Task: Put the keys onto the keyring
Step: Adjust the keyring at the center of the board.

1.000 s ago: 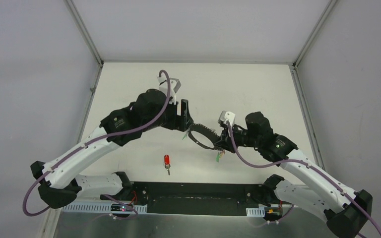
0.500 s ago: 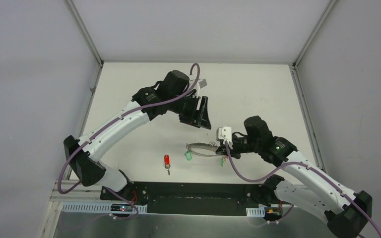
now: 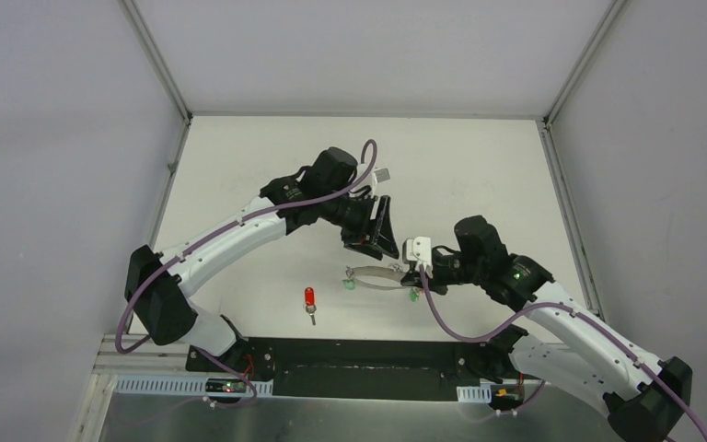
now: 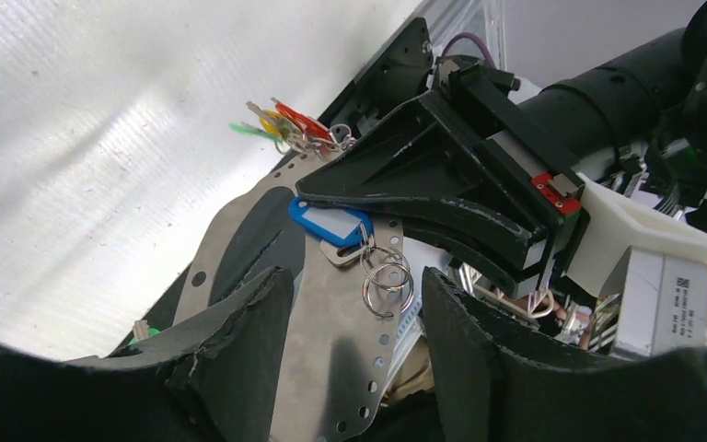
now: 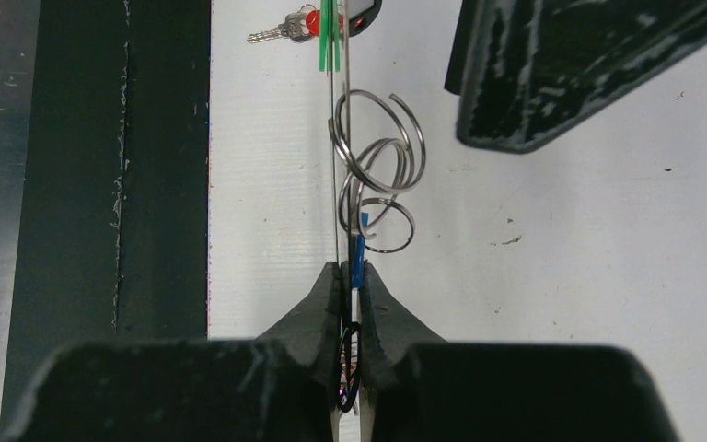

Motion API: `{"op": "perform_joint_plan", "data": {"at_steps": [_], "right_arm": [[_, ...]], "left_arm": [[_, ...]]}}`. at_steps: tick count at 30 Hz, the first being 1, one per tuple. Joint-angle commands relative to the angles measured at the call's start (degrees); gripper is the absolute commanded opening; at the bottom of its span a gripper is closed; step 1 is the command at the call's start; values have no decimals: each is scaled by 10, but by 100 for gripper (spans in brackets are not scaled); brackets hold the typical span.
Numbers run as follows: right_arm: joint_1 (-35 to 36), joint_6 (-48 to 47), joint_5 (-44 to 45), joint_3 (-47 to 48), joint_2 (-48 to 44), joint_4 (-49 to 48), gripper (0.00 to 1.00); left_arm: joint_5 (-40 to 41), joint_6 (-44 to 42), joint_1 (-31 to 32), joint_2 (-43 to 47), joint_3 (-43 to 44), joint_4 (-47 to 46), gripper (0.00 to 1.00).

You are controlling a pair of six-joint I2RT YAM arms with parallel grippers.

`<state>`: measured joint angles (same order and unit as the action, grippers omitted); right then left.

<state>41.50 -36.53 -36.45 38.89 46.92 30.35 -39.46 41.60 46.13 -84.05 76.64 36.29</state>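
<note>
A red-headed key (image 3: 310,297) lies alone on the white table (image 3: 479,166), well to the left of the arms' meeting point. Next, the left gripper (image 4: 354,281) hangs just above the keyring (image 3: 375,273), fingers apart and holding nothing. The keyring, a flat perforated metal band, is held clear of the table and carries a blue tag (image 4: 327,221), small split rings (image 4: 388,281) and a cluster of coloured keys (image 4: 285,124). The right gripper (image 5: 350,272) is clamped on its right edge.
</note>
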Motion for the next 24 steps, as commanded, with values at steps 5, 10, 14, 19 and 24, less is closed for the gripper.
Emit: {"op": "perform_joint_plan", "data": {"at_steps": [5, 10, 14, 19, 24], "right_arm": [[0, 4, -12, 27, -12, -34, 0], [0, 15, -7, 24, -16, -43, 0], [0, 21, -4, 24, -15, -44, 0], [0, 27, -4, 23, -14, -43, 0], [0, 30, -3, 23, -14, -43, 0]], "left_arm": [[-41, 29, 29, -17, -3, -70, 43], [-48, 29, 33, -14, -2, -81, 34], [-43, 26, 32, -2, 3, -82, 30], [-32, 24, 32, 12, 2, -83, 26], [-17, 21, 31, 30, -4, -82, 23]]}}
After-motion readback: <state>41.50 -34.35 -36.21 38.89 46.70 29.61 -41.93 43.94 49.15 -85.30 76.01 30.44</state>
